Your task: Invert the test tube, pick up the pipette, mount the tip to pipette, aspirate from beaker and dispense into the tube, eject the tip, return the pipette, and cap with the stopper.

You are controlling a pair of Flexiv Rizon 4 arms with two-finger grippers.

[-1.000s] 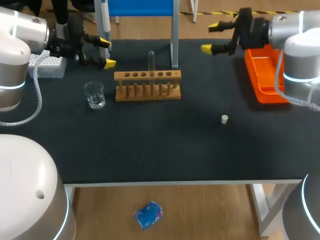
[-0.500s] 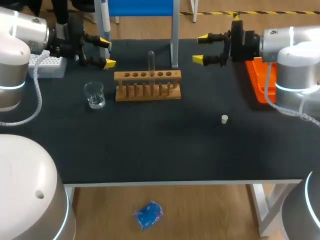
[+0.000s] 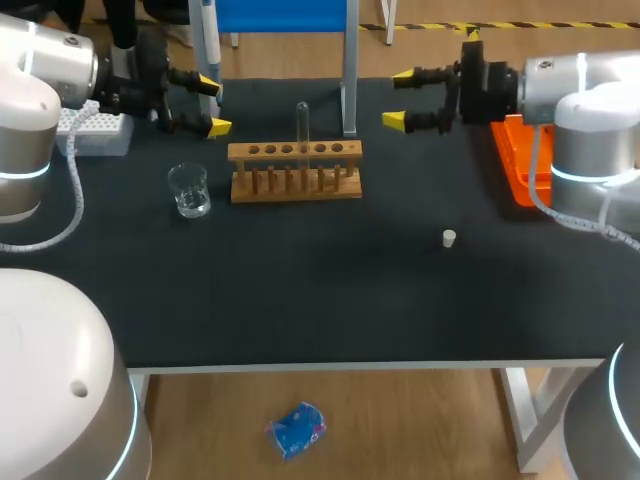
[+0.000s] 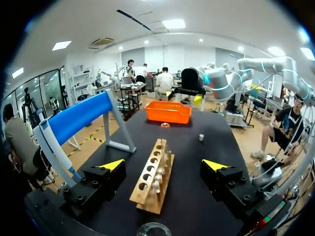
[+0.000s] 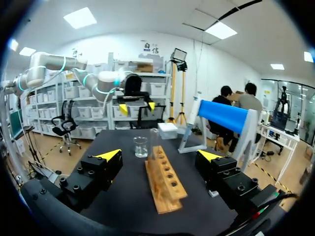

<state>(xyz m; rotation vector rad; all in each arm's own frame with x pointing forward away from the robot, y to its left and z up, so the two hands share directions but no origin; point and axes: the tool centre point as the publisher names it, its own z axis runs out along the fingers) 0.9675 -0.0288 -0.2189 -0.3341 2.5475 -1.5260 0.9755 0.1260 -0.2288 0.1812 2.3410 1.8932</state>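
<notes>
Your left end effector (image 3: 214,104) gapes empty near the beaker (image 3: 189,190). Test tube (image 3: 302,125) stands upright in the rack (image 3: 295,170), mid-desk (image 3: 300,290): probably light, slick, brittle glass; pinch its exposed barrel gently. Your right end effector (image 3: 400,97), also open, faces it.

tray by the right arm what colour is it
Bright orange. The tray shows best in the left wrist view.

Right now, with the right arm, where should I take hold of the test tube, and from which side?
Grip the test tube on its bare upper glass, above the wooden rack, coming in level from the right. It stands upright with only that length free, and the open right gripper faces it.
</notes>
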